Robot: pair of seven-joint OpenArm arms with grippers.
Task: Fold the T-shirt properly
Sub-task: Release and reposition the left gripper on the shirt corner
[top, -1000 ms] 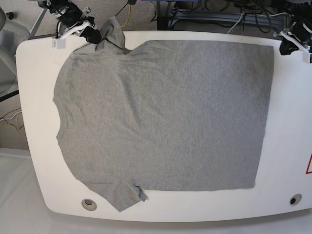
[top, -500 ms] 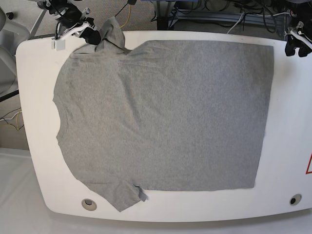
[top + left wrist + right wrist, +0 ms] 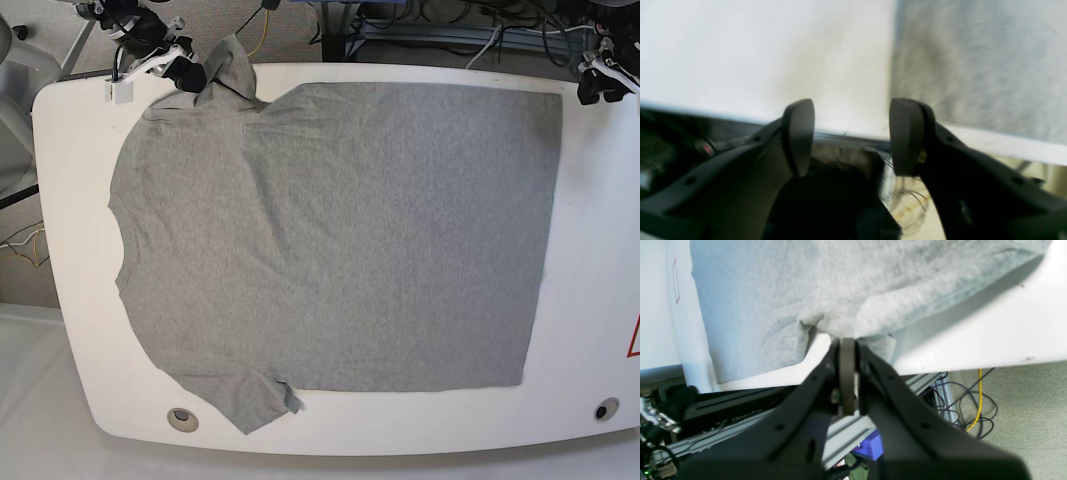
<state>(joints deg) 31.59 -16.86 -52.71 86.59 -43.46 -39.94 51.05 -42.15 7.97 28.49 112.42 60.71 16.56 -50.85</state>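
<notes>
T-shirt (image 3: 340, 240) flat on table (image 3: 590, 250), unfolded; right gripper (image 3: 847, 340) clamps sleeve; left gripper (image 3: 851, 136) apart, empty.

The base view looks straight down from high above, taking in most of the white table (image 3: 590, 250). Each wrist view sits close behind its own fingers, looking along them at the near table edge: the left blurred, the right sharp. All share the T-shirt (image 3: 340, 240).
</notes>
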